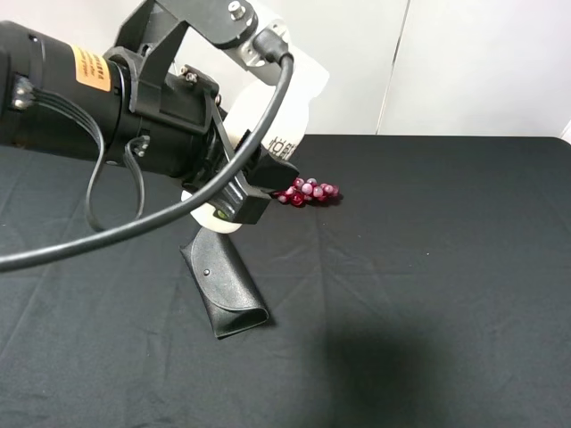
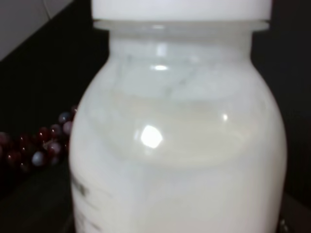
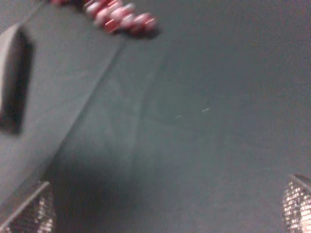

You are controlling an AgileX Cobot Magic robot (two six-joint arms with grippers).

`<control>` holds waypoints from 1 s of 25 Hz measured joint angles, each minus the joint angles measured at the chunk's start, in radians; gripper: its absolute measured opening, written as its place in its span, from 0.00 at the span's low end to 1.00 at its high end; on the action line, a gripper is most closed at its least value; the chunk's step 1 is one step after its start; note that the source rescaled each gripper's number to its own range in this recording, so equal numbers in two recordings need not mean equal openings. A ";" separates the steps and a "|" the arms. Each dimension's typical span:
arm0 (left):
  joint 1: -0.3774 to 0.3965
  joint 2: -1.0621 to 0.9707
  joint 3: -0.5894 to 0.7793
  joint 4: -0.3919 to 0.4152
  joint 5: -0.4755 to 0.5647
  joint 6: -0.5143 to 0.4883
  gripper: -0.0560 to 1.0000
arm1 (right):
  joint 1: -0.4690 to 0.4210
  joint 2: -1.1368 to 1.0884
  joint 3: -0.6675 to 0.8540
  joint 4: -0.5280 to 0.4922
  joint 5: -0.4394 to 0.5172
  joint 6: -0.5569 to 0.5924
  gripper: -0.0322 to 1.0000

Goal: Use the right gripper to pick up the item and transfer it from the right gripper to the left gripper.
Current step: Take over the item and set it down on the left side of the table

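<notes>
The item, a white plastic bottle [image 1: 293, 96] with dark lettering, is held up in the air above the black table in the exterior view. My left gripper [image 1: 243, 189] is shut on it. The bottle's white cap and milky body fill the left wrist view [image 2: 180, 145], where the fingers themselves are hidden. My right gripper [image 3: 163, 213] is out of the exterior view. In the right wrist view its two textured fingertips [image 3: 29, 213] stand far apart and empty above the bare cloth.
A black glasses case [image 1: 227, 290] lies on the black tablecloth [image 1: 428, 267] under the left arm; it also shows in the right wrist view [image 3: 14, 77]. A red grape bunch [image 1: 308, 192] lies behind it and shows in both wrist views [image 2: 29, 145] [image 3: 121, 17].
</notes>
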 joint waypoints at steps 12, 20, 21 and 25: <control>0.253 0.000 0.000 -0.001 0.164 -0.054 0.05 | -0.255 -0.097 0.000 0.000 -0.001 0.000 0.99; 0.469 0.000 -0.002 0.000 0.290 -0.090 0.05 | -0.258 -0.096 0.000 0.000 -0.001 0.000 0.99; 0.495 0.000 -0.008 0.000 0.310 -0.090 0.05 | -0.258 -0.096 0.000 0.000 -0.001 0.000 0.99; 0.622 0.000 -0.034 0.000 0.384 -0.093 0.05 | -0.258 -0.096 0.000 0.000 -0.001 0.000 0.99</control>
